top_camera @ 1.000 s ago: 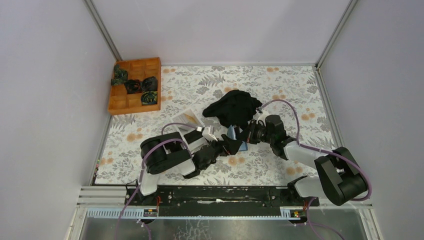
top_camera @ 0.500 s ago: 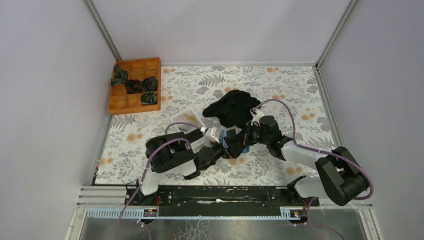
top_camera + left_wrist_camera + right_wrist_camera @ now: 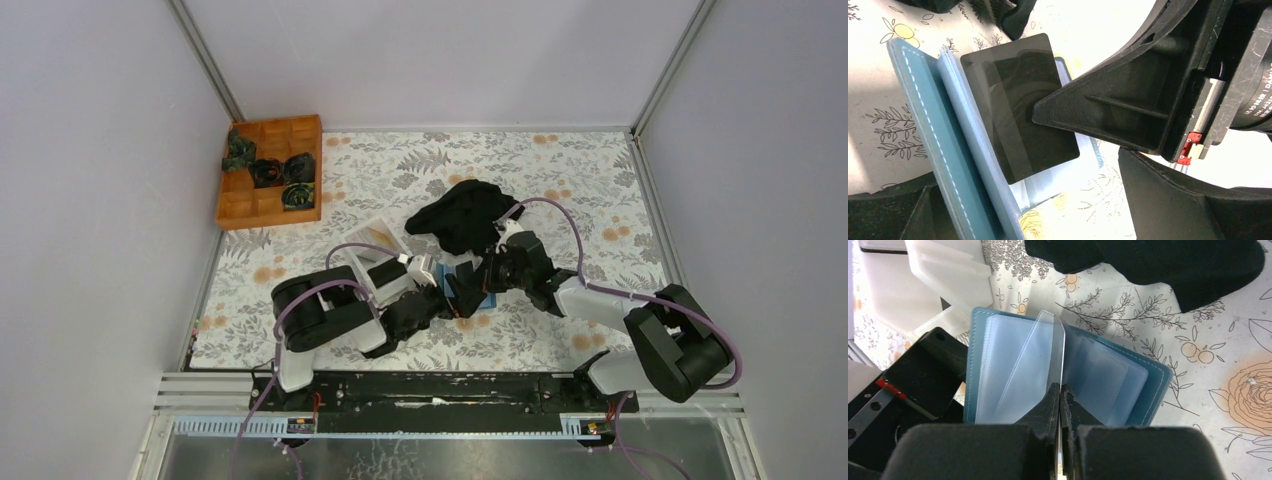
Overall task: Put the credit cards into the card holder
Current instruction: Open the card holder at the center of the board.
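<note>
The teal card holder lies open on the floral table, its clear sleeves fanned up; the top view shows it between both grippers. My right gripper is shut on a black credit card, held on edge with its far end among the sleeves. In the right wrist view that card shows as a thin upright plate. My left gripper stands open around the holder's near end, its left finger beside the teal cover, holding nothing. From above, the left gripper and right gripper nearly meet.
A white shallow tray sits just behind the left gripper, also at the top left of the right wrist view. A black cloth lies behind the holder. A wooden compartment tray with dark items stands far left.
The right gripper has moved down with the card, bringing it to the holder's sleeves. The left arm has shifted slightly left and back, its gripper staying open at the holder.
</note>
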{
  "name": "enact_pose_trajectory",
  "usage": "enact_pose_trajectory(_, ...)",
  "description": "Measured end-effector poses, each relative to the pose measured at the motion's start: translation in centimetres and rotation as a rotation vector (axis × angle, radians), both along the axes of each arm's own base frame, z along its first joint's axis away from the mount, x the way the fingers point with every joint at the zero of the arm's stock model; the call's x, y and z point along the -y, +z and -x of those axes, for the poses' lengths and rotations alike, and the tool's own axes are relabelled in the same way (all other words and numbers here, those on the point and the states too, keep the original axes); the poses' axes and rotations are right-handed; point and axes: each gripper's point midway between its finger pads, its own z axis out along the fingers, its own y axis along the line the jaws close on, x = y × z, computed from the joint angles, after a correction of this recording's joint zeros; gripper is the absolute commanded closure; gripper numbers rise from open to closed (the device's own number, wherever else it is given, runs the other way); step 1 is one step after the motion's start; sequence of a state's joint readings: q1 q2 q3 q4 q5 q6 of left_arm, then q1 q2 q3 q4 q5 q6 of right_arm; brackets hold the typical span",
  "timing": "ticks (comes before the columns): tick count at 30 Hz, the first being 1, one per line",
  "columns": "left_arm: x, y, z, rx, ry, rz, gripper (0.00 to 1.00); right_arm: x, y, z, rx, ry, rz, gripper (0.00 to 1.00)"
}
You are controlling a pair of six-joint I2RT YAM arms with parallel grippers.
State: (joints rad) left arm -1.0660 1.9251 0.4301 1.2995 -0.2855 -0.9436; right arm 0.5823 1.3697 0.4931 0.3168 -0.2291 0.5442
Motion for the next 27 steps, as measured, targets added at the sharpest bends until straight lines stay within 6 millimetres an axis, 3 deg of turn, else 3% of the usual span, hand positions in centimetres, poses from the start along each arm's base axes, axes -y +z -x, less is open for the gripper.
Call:
enact_pose_trajectory(15,-1.1,-0.5,0.5,-0.048,0.013,-0.098,0.0,0.1,-1.2,0.2,-0.005,-0.001,0.084,1.0)
enact_pose_trajectory(27,-4.1,-1.0,0.9,-0.08,0.081,-0.265,0.0,-0.3,-1.4,0.4,0.0,0.01,0.119,1.0)
